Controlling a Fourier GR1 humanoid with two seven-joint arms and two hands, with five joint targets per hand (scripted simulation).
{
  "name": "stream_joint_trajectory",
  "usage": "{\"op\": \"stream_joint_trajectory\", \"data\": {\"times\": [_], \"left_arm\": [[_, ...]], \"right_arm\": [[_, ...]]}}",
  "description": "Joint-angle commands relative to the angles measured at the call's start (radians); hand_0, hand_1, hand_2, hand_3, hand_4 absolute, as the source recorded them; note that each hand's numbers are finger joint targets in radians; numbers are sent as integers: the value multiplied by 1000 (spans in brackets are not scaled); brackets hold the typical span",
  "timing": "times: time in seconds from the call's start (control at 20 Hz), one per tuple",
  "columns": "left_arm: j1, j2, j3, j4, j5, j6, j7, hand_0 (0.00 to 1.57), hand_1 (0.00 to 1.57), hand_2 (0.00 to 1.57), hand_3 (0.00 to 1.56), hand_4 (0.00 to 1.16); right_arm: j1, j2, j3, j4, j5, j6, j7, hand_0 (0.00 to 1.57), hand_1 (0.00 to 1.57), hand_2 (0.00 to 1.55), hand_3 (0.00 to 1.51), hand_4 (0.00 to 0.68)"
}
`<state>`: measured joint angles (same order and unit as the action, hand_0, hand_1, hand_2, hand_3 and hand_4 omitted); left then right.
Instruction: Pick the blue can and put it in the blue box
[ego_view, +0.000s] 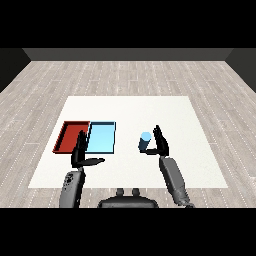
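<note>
Blue can (145, 141) upright on white table (190, 115), right of centre, well apart from trays. Right hand (161, 142) just beside can on its right, fingers straight, spread upward; contact possibly, hard to tell. Left hand (81, 154) open, fingers relaxed, over near edge of red tray (67, 136). Light blue tray (102, 137) touching red tray's right side.

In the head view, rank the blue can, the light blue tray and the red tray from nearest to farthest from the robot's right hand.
1. The small blue cylindrical can, right beside the right hand, on its left.
2. The light blue rectangular tray, farther left across the white table.
3. The red rectangular tray, leftmost, beyond the light blue one.
</note>
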<state>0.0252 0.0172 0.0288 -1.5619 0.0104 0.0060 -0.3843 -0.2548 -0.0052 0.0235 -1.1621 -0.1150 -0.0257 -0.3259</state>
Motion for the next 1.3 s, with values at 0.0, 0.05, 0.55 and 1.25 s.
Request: {"op": "stream_joint_trajectory", "data": {"times": [0.0, 0.05, 0.55, 1.25], "left_arm": [[99, 23, 2, -78, 32, -45, 4, 0, 0, 0, 0, 0], [-4, 31, 24, 1, 19, -28, 5, 0, 0, 0, 0, 0], [53, 13, -14, -100, 10, -17, 38, 0, 0, 0, 0, 0], [-39, 47, 27, -68, 10, -5, 88, 0, 0, 0, 0, 0]], "right_arm": [[-106, -14, -56, 159, -5, 14, -35, 0, 0, 0, 0, 0], [-45, 5, -11, 50, -2, -32, 15, 0, 0, 0, 0, 0], [-183, -14, -102, 335, -64, 37, -83, 0, 0, 0, 0, 0], [-216, 5, 4, 446, -197, -14, -158, 0, 0, 0, 0, 0]]}}
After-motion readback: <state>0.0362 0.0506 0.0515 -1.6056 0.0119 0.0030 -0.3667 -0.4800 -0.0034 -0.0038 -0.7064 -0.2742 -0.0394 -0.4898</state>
